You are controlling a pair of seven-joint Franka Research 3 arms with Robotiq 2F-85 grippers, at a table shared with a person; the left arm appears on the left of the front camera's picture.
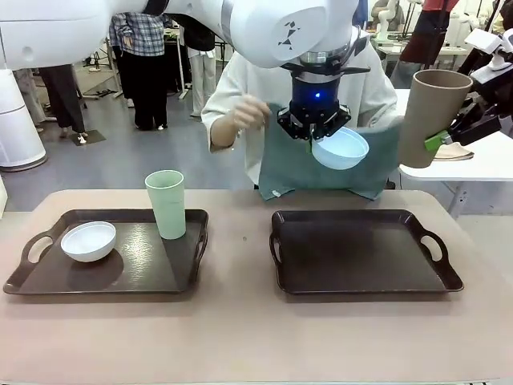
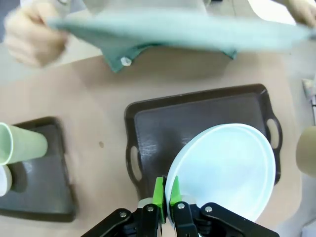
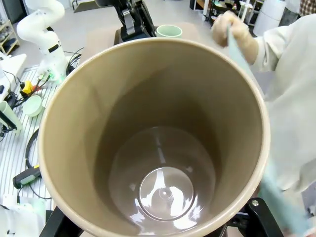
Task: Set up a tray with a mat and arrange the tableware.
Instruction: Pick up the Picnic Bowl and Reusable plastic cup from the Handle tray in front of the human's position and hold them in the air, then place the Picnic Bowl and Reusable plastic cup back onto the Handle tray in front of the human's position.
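high at right, right pincer holds tan tumbler near-upright, mouth up.

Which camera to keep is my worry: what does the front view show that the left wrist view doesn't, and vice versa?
Front view adds: the right gripper clamping the tan tumbler aloft, and the white bowl whole in the left tray. Left wrist view adds: the left gripper pinching the light blue bowl by its rim, with the right tray below. Both share: the green tumbler, both trays, and the teal mat the person holds.
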